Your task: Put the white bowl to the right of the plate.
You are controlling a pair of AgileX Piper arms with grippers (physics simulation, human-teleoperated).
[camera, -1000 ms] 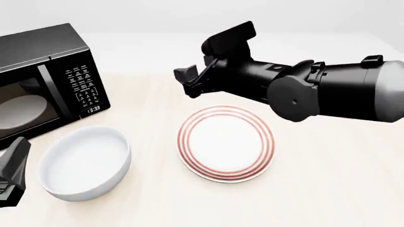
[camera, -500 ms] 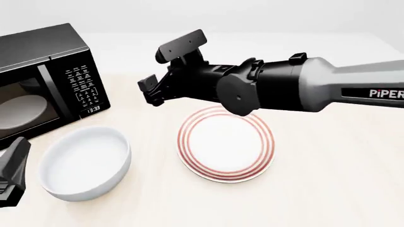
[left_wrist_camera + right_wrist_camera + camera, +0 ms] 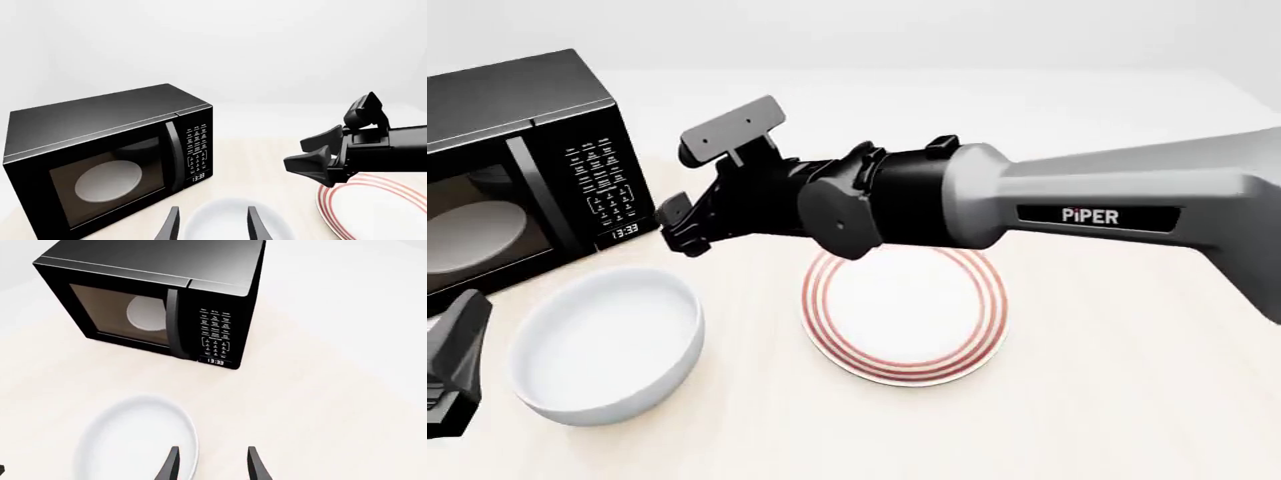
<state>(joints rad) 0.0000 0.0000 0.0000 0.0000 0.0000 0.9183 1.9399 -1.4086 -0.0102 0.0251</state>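
In the front view we see the white bowl (image 3: 609,343) on the worktop (image 3: 1121,400) at about nine o'clock from the plate (image 3: 906,315), a gap between them. The microwave (image 3: 527,170) stands at eleven o'clock from the bowl. Our right pincer (image 3: 683,230) hangs above the worktop at one o'clock from the bowl, its jaws parted and holding nothing. Our left pincer (image 3: 211,226) sits low at eight o'clock from the bowl, fingers apart in its wrist view, gripping nothing, the bowl's rim showing between them.
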